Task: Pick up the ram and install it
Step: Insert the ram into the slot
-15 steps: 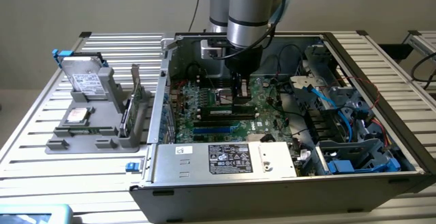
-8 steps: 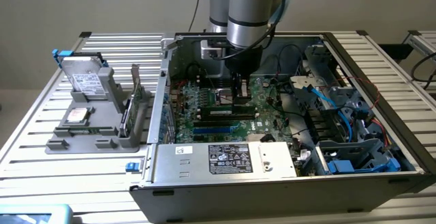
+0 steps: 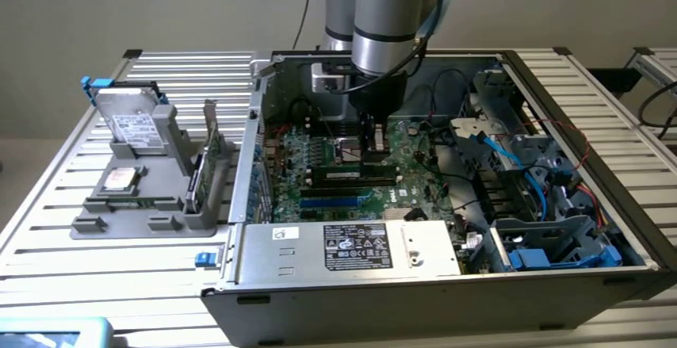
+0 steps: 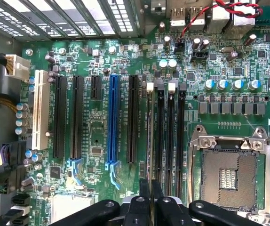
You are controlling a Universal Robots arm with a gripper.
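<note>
the tool point(image 3: 370, 151) is down inside the open computer case point(image 3: 592, 205), jaws narrow and closed on the upper edge of the ram point(image 3: 354, 175). in the wrist view the ram point(image 4: 149, 141) appears edge-on, running out from the tool point(image 4: 150, 190) along a memory slot directly beneath the tool. i cannot tell whether the stick is fully seated or only resting on the slot. risk 1: misalignment. if the notch or the ends are off the guides, downward force would bend the stick or stress the motherboard point(image 4: 97, 141). risk 2: the white latch point(image 4: 149, 87) at the end of the slot far from the tool. if it is not open, that end would ride high and the stick would tilt. risk 3: sideways drift toward the empty memory slots point(image 4: 170, 136) just beside the tool, or beyond them the open cpu socket point(image 4: 229, 176), whose contacts i judge fragile. risk 4: releasing before both ends lock would leave the stick loose.
</note>
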